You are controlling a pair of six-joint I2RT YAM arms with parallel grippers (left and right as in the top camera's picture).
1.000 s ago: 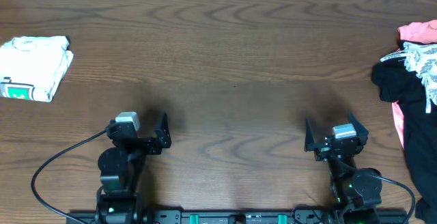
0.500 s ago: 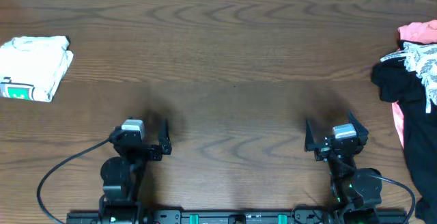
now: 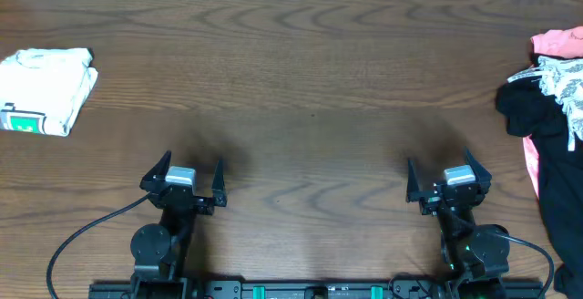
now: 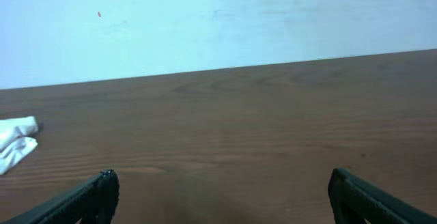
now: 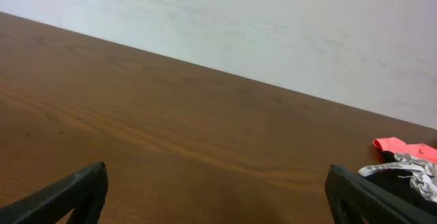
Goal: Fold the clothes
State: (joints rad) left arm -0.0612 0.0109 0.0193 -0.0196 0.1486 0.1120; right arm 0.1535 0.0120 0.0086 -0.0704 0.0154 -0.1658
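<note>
Left claw [image 3: 192, 160] has swung straight, jaws spread — folded white T-shirt [image 3: 46, 89] far left.

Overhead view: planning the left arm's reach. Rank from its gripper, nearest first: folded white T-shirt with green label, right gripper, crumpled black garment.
From the left gripper:
1. folded white T-shirt, left edge
2. right gripper, alongside
3. crumpled black garment, right edge

A: What colour are the arms [image 3: 153, 242]?
B: Matte black all over. The black left gripper [image 3: 193, 160] and black right gripper [image 3: 438, 160] each carry a pale grey rectangular block [image 3: 181, 175] on the wrist.
A: And the fingers [image 4: 85, 198]?
B: Flat, dark, tapering wedges with rounded tips.
A: Any wiring?
B: A thin black cable [image 3: 86, 221] loops out from each gripper's head; a small green light [image 3: 467, 250] glows on the right one.
</note>
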